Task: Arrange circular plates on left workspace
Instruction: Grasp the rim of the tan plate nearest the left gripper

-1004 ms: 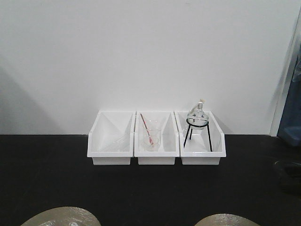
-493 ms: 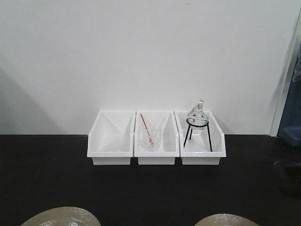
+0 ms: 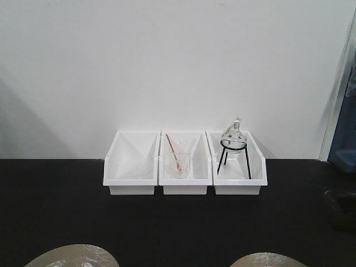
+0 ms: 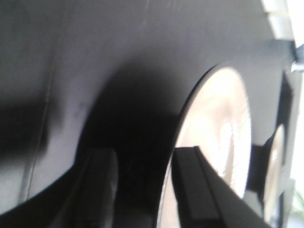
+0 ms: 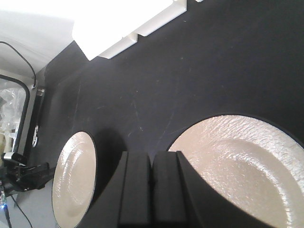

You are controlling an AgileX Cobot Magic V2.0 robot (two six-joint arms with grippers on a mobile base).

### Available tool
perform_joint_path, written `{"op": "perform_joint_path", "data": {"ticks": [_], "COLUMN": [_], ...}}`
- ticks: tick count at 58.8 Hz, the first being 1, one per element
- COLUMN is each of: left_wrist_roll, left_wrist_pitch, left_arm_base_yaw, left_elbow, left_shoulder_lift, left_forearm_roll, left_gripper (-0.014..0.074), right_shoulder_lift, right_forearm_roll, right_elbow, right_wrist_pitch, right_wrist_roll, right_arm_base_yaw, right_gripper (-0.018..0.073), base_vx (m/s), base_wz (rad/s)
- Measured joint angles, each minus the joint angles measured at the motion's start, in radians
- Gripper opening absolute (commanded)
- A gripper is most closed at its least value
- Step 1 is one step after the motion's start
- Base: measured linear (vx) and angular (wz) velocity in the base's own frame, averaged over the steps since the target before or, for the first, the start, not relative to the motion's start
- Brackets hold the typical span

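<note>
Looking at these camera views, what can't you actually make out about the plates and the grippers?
Front view: left plate and right plate are both cut off by the bottom edge; no arm shows.
Left wrist view: blurred, so whether fingers of the left gripper touch a plate rim is unclear.

Glossy textured plates (image 5: 247, 161), matte black bench (image 3: 55, 211)

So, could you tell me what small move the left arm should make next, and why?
Probably close the left gripper on the plate rim. Its jaws stand open and the plate's edge runs into the gap, nearer one jaw, so a grasp looks set up. The right gripper is shut on nothing above the bench, so it seems idle.
</note>
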Motion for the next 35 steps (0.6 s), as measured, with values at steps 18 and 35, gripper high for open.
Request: {"op": "perform_joint_path", "data": {"ticks": [18,35], "left_wrist_roll": [0.006,0.007], "left_wrist_pitch": [0.000,0.001], "left_arm_base_yaw": [-0.076,-0.160], "left_elbow": [0.000,-0.001], "left_shoulder_lift": [0.000,0.009], "left_forearm_roll": [0.027,0.081], "left_gripper": [0.0433,0.0395], "right_shoulder_lift": [0.000,0.000], "right_forearm_roll": [0.000,0.000], "right_elbow": [0.000,0.000], "right_wrist_pitch": [0.003,0.015], "right_wrist_roll": [0.000,0.000], "right_arm_base_yaw": [0.000,0.000], "right_gripper": [-0.0003,-0.0003], "base_vx": [0.00,0.00], "base_wz": [0.00,0.00]}}
